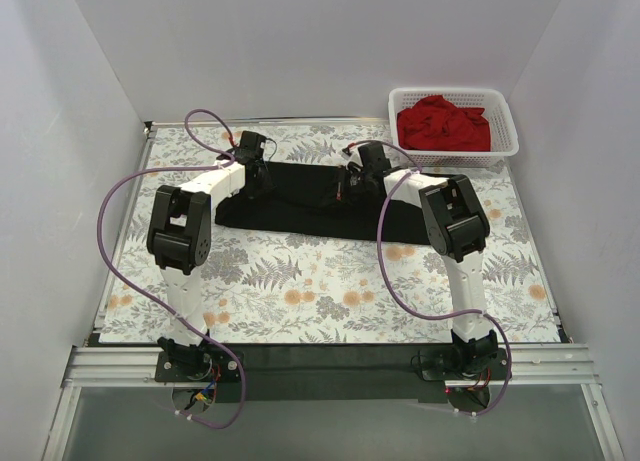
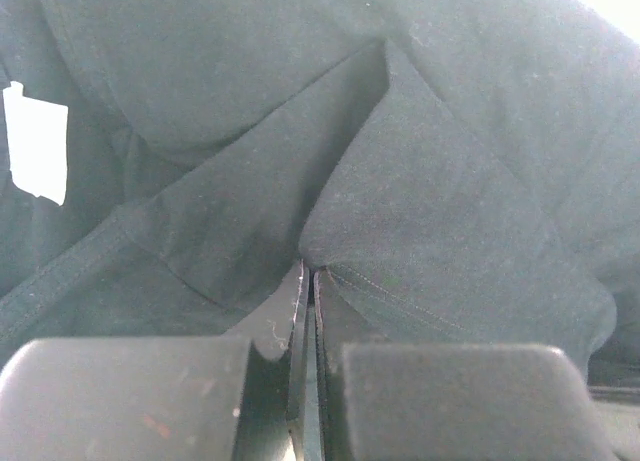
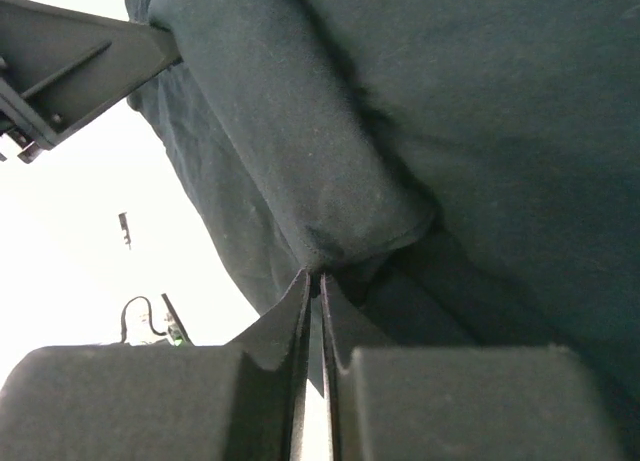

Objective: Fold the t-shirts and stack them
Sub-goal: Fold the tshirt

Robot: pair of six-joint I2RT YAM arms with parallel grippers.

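Now left pincer (image 2: 310, 281) and right pincer (image 3: 312, 279) clench the black t-shirt (image 1: 300, 207) (a creased band).

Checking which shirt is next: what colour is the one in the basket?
Red. The shirt sits bunched in the white basket; top view shows it best.

floral-print table (image 1: 300, 286), black t-shirt (image 1: 310, 206), white basket (image 1: 460, 159) on it

My overhead camera sits high at the near edge, looking down over the whole floral-patterned table (image 1: 300, 291). Both wrist cameras sit very close on the plain black cloth t-shirt (image 1: 310, 203), which all three views share.
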